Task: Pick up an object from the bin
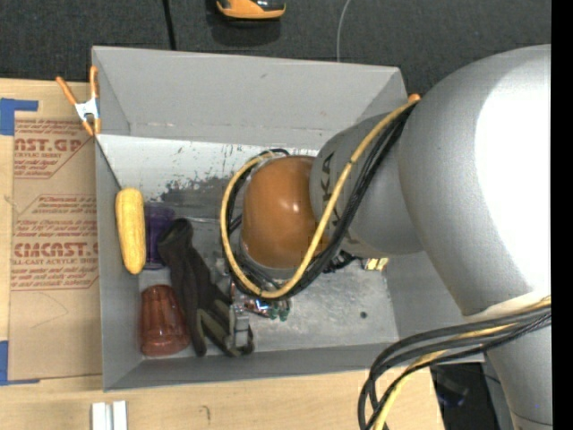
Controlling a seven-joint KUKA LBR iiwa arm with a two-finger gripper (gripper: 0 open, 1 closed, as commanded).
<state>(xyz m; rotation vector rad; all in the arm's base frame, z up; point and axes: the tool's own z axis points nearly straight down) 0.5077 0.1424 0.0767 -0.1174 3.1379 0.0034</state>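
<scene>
My gripper (pixel 228 326) pokes out below the arm's orange cover, low in the bin near its front wall. It sits at the lower end of a long black floppy thing (pixel 182 262) that runs up and to the left from it. Just left of the gripper lies a red-brown ribbed cup (pixel 161 321) on its side in the bin's front left corner. The view does not let me tell whether anything is caught in the gripper.
A yellow corn-cob shape (pixel 131 229) lies along the left wall, with a purple thing (pixel 159 233) beside it, partly under the black one. The arm, its orange cover and looped cables hide the bin's middle and right.
</scene>
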